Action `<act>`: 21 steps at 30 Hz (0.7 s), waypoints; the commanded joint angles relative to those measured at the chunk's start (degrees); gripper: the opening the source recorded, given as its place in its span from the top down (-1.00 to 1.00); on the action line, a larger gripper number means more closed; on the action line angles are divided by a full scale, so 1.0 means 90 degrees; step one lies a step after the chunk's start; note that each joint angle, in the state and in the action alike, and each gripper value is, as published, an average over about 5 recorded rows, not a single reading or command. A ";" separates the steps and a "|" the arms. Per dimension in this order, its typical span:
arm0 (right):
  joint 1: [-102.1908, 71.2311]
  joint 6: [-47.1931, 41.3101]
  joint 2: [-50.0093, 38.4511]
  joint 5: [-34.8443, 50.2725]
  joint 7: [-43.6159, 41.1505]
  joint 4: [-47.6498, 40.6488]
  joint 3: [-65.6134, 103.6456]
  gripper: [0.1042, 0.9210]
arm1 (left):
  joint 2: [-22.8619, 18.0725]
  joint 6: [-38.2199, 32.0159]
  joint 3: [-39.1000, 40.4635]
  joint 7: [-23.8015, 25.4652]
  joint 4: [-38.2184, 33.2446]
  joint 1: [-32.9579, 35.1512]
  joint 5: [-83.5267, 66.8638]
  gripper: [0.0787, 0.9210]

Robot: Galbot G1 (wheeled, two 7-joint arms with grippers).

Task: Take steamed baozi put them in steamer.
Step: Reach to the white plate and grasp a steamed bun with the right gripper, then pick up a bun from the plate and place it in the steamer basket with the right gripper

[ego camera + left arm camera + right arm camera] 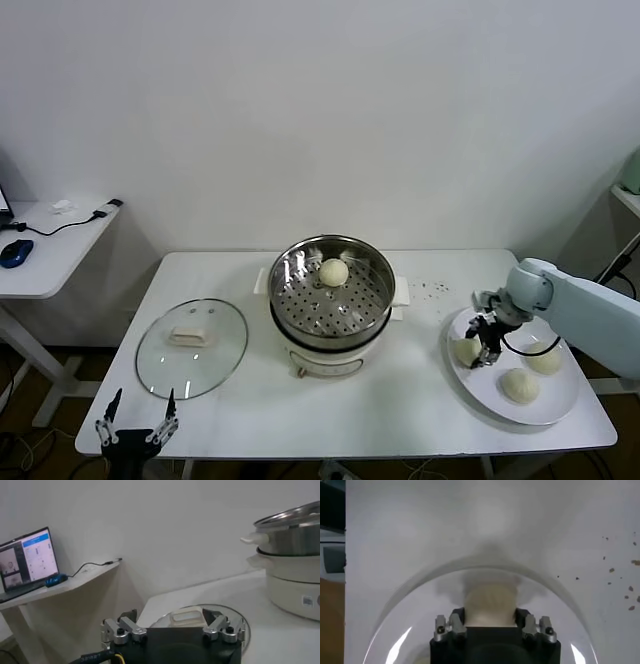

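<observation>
- Right gripper point(487, 352) is down on the plate point(560, 410), jaws on either side of the nearest bun point(490, 605); they are closing but have not clamped it yet.
- Two more buns point(520, 385) lie on the plate just beyond the gripper, to its outer side; one bun point(333, 272) already sits in the steamer point(300, 285).
- To do it well: squeeze lightly since the dough looks soft, and lift straight up before any sideways travel so the bun clears the plate rim.
- Steamer stands well apart, toward the robot's left of the gripper; its steel wall is raised, so carry high and come down from above.
- Most of the perforated floor is free, so set down clear of the bun already there.
- Counter point(430, 330) between plate and steamer is bare apart from small crumbs.
- Plate sits close to the counter's right edge; avoid dragging it.
- Left gripper point(137, 430) is parked at the near counter edge, released, just short of the glass lid point(190, 348).
</observation>
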 commanded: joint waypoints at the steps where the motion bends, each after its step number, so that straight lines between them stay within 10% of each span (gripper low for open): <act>1: -0.0034 0.0005 -0.0031 0.0036 0.0006 -0.0014 0.0080 -0.20 | 0.0007 -0.0019 0.0003 -0.0002 -0.0010 0.0028 0.0005 -0.77; 12: 0.2499 0.0145 -0.0168 0.1349 -0.0109 0.0294 -0.1568 -0.16 | 0.0001 -0.0004 0.0067 0.0008 -0.0082 0.0050 0.0048 -0.77; 21: 0.5429 0.0210 0.1577 0.3451 -0.0285 -0.0174 -0.3741 -0.18 | -0.0063 -0.0016 0.0206 0.0014 -0.0134 0.0039 0.0149 -0.77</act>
